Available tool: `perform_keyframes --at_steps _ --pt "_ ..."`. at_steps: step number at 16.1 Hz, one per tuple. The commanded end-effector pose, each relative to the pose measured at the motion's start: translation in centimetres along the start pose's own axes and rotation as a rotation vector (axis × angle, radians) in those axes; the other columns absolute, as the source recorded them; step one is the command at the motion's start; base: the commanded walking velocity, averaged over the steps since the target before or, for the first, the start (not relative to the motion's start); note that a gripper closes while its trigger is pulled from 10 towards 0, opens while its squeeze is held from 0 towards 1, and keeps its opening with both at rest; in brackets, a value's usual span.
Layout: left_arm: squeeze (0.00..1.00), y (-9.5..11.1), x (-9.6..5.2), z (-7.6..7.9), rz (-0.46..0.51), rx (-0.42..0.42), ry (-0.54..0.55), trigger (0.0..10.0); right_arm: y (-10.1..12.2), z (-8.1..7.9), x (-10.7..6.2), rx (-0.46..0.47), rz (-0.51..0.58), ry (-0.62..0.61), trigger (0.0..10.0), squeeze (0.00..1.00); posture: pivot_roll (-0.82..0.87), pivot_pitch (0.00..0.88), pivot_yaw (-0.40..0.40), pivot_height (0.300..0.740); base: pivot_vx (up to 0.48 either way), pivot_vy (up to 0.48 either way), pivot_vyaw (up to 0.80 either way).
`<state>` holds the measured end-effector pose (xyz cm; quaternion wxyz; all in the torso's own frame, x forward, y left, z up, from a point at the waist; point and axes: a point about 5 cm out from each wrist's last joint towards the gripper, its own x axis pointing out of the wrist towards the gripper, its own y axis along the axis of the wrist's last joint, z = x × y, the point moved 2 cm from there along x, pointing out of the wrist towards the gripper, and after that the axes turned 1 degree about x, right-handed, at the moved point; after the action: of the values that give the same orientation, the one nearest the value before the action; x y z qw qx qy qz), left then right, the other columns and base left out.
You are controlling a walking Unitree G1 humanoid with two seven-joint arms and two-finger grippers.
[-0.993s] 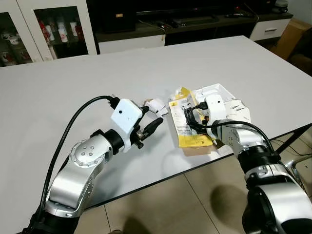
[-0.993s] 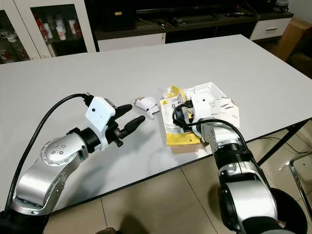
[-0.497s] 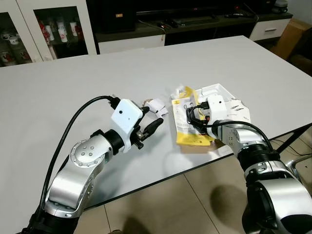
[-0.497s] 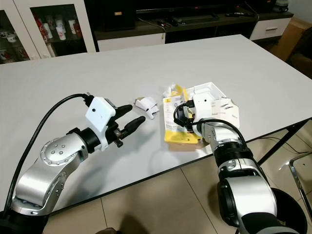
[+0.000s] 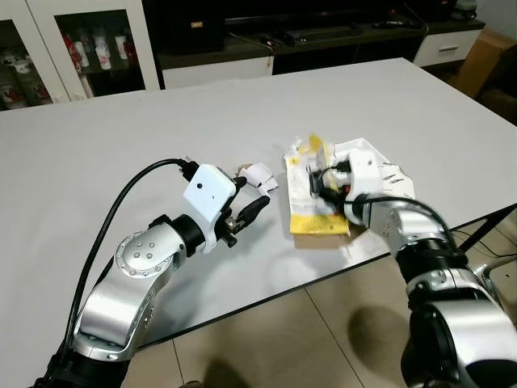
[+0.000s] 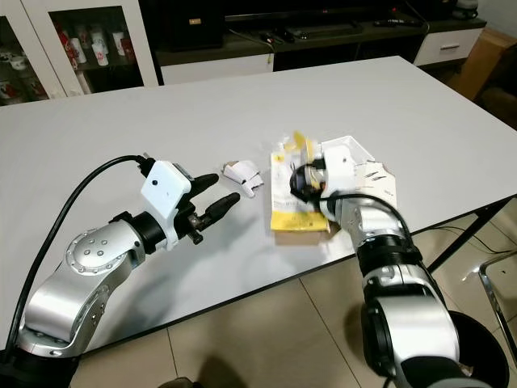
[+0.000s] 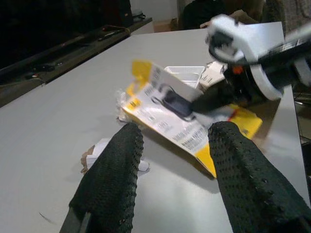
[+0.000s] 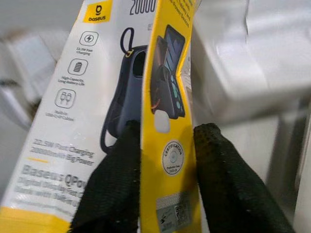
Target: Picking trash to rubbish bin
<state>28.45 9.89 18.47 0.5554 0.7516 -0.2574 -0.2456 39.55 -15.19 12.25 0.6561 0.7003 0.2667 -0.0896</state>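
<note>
A yellow and white power-bank package [image 5: 310, 202] lies near the table's front edge, with its far end lifted. My right gripper [image 5: 321, 179] is shut on it; in the right wrist view the black fingers [image 8: 221, 170] pinch the package's yellow edge [image 8: 167, 97]. My left gripper [image 5: 252, 208] hovers open just left of the package, over the table. A crumpled white paper scrap [image 5: 260, 175] lies just beyond its fingertips. In the left wrist view the open fingers [image 7: 114, 170] frame the package [image 7: 167, 109] and the scrap [image 7: 102, 148].
A white tray [image 5: 367, 153] with papers sits right behind the package. The white table [image 5: 161, 113] ends close in front of both arms, with tiled floor below. A glass cabinet [image 5: 48, 48] and a low TV bench stand beyond the table. A cardboard box [image 5: 485, 56] is at far right.
My right gripper has raised and tilted the package's far end and drawn it slightly away from the table's front edge. The left arm has stayed still.
</note>
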Motion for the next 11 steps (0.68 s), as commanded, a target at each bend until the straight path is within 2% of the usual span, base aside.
perform_keyframes --at_steps 1,2,4,6,7,8,10,11 --pt "0.0 0.3 -0.1 0.3 0.011 0.008 -0.015 10.0 1.1 -0.1 -0.7 0.018 0.041 0.022 0.0 0.0 -0.01 0.025 -0.048 0.74 0.0 0.0 0.0" --pt "0.0 0.3 -0.2 0.3 0.011 0.005 -0.011 10.0 1.6 -0.1 -1.1 0.021 0.059 0.028 0.0 0.0 -0.01 0.021 -0.048 0.74 0.0 0.0 0.0" --pt "0.0 0.3 -0.6 -0.1 0.015 0.001 0.014 10.0 3.8 -0.3 -3.0 0.043 0.15 0.045 0.0 0.0 0.0 0.015 -0.049 0.74 0.0 0.0 0.0" --pt "0.0 0.5 -1.1 -0.3 0.03 -0.022 0.038 10.0 6.0 -0.9 -5.8 0.091 0.271 0.102 0.0 0.0 -0.01 0.013 -0.05 0.74 0.0 0.0 0.0" --pt "0.0 0.8 -1.2 -0.4 0.048 -0.042 0.056 10.0 7.0 -1.1 -7.2 0.087 0.359 0.092 0.0 0.0 -0.02 0.011 -0.049 0.74 0.0 0.0 0.0" --pt "0.0 1.0 -1.3 -0.6 0.065 -0.055 0.087 10.0 7.4 -1.2 -8.6 0.079 0.44 0.056 10.0 0.0 -0.03 0.007 -0.043 0.74 0.0 0.0 0.0" --pt "0.0 0.8 -1.1 -0.5 0.063 -0.072 0.102 10.0 6.5 -1.3 -9.3 0.106 0.46 0.039 10.0 0.0 -0.04 0.006 -0.039 0.74 0.0 0.0 0.0" --pt "0.0 0.5 -1.0 -0.2 0.052 -0.063 0.097 10.0 5.1 -1.6 -9.6 0.119 0.451 0.041 10.0 0.0 -0.04 0.006 -0.038 0.74 0.0 0.0 0.0"
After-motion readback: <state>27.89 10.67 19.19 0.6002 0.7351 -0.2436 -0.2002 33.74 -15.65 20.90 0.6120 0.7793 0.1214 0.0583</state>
